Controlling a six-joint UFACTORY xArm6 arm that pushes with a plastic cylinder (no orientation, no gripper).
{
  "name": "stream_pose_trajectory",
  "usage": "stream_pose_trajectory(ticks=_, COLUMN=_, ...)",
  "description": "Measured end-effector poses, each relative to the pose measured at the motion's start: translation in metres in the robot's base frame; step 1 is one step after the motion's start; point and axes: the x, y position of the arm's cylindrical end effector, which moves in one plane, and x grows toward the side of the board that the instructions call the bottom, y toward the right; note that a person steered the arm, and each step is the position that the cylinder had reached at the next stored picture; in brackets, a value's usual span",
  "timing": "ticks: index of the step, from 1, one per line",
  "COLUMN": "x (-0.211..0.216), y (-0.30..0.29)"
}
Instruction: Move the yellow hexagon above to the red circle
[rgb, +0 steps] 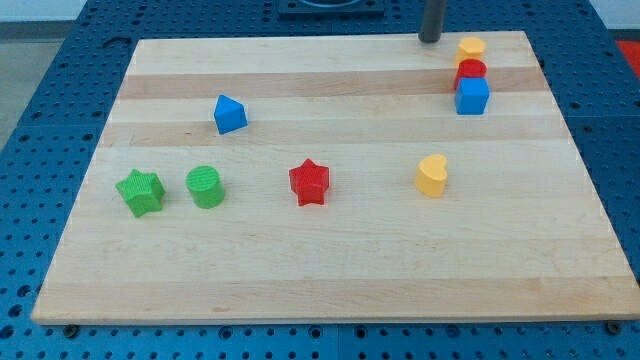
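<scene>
Resting at far right of table (330, 290), yellow hexagon (471, 47) is seen w/ red circle (471, 70) just nearer; my tip (431, 40) is left of hexagon, hand fitted.

On your counter (330, 270), a blue cube (472, 96) sits near the right edge, toward the top right corner. A yellow heart (432, 175) lies right of centre and a red star (309, 182) at the middle. A blue wedge-like block (229, 114) sits toward the top left. Near the left edge a green star (139, 192) and a green cylinder (205, 186) stand just beside each other.
</scene>
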Motion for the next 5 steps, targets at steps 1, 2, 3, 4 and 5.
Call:
stream_pose_trajectory(ticks=1, x=0.001, y=0.024)
stream_pose_trajectory(ticks=2, x=0.01, y=0.031)
stream_pose_trajectory(ticks=3, x=0.023, y=0.045)
stream_pose_trajectory(ticks=4, x=0.03, y=0.048)
stream_pose_trajectory(ticks=5, x=0.036, y=0.049)
